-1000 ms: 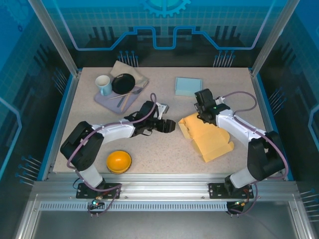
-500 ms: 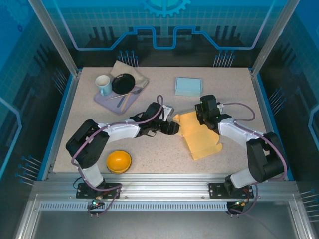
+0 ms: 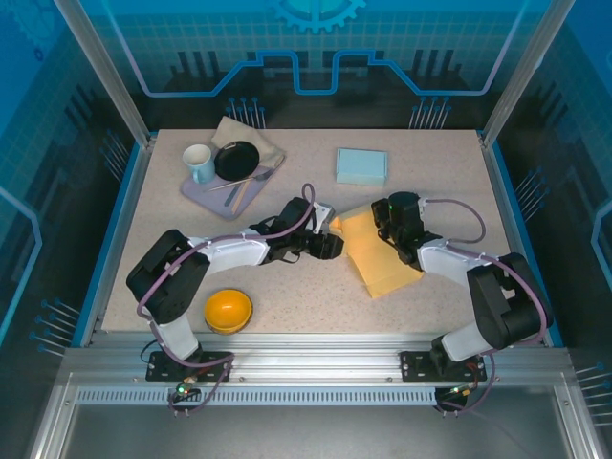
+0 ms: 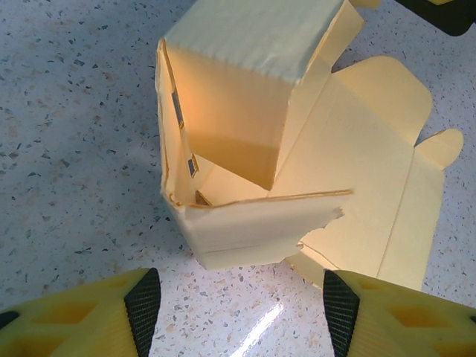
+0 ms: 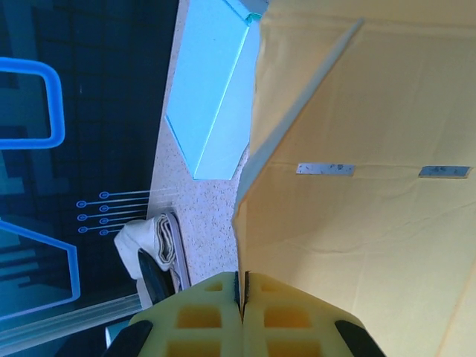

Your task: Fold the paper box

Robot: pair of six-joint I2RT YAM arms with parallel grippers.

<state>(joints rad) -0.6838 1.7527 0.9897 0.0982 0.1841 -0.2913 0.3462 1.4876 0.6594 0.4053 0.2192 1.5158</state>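
While right pincer [image 5: 242,297] clamps paper box [image 3: 381,258] wall at counter [image 3: 287,296] centre, we ease left pincer [image 4: 242,305], jaws spread and empty, onto near flap [image 4: 253,230]; we press along crease, gently, avoiding tear.

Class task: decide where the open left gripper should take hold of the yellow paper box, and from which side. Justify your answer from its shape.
Probably the near wall of the paper box, approached from the left gripper's own side: it stands upright, thin and free, facing the open jaws, while the right gripper pinches another panel's edge.
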